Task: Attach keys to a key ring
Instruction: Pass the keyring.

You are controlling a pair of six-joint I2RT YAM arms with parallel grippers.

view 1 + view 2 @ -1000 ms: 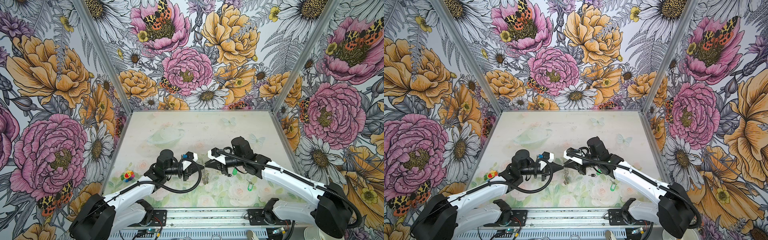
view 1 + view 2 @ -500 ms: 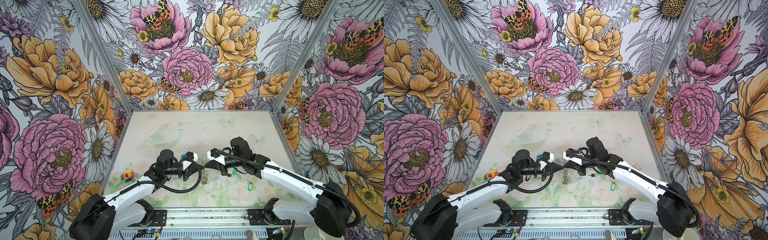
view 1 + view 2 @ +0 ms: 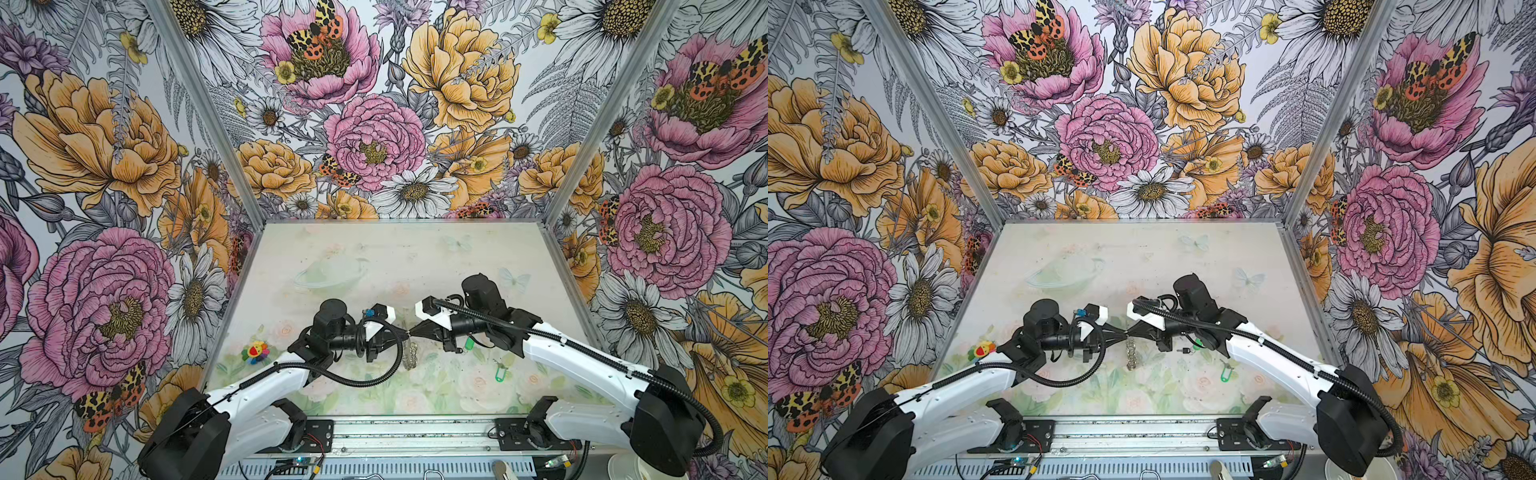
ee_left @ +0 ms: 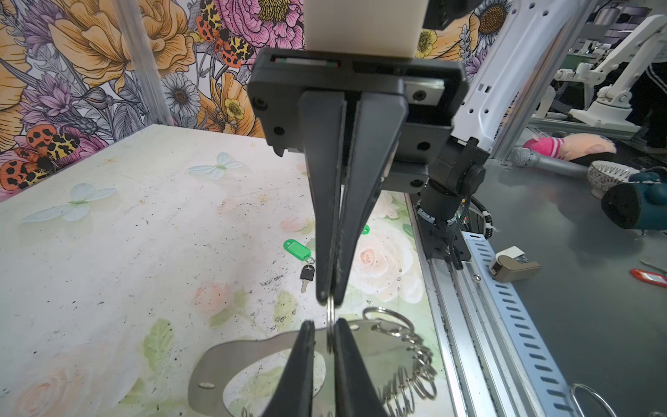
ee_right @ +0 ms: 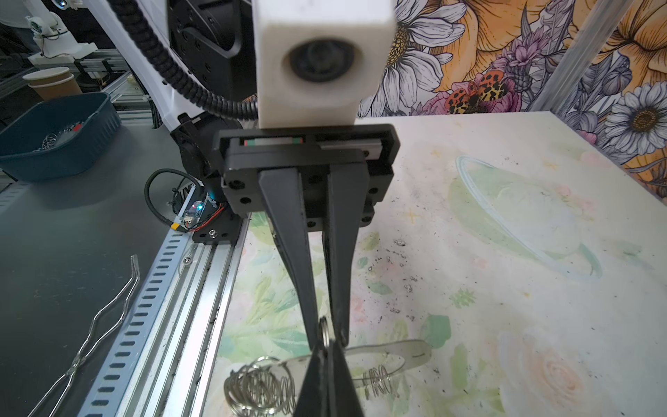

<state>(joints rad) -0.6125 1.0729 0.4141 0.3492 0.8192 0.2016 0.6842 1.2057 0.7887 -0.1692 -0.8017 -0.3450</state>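
Pale rose-printed tabletop (image 3: 374,399) is stretching back from the metal rail (image 3: 415,432) where both arms are standing. Nearest, beside the right arm, one key (image 3: 500,374) is lying with its green tag's long axis running near to far. Just beyond, the key ring (image 3: 409,353) is showing almost edge-on in both top views, its long axis also running near to far; whether it is resting on the table I cannot tell. Level with it, by the left wall, a bright toy flower (image 3: 255,351) is sitting. Above the plate the pincers are meeting tip to tip: the right gripper (image 4: 330,298) is pinching one wire ring (image 4: 330,325), while the left gripper (image 4: 323,323) is standing slightly parted around that same ring. The other key (image 4: 306,275) is lying partly hidden under the right arm in the top views, and anything printed on its tag (image 4: 296,249) is too small to read. Floral wallpaper (image 3: 374,137) is closing off the back.
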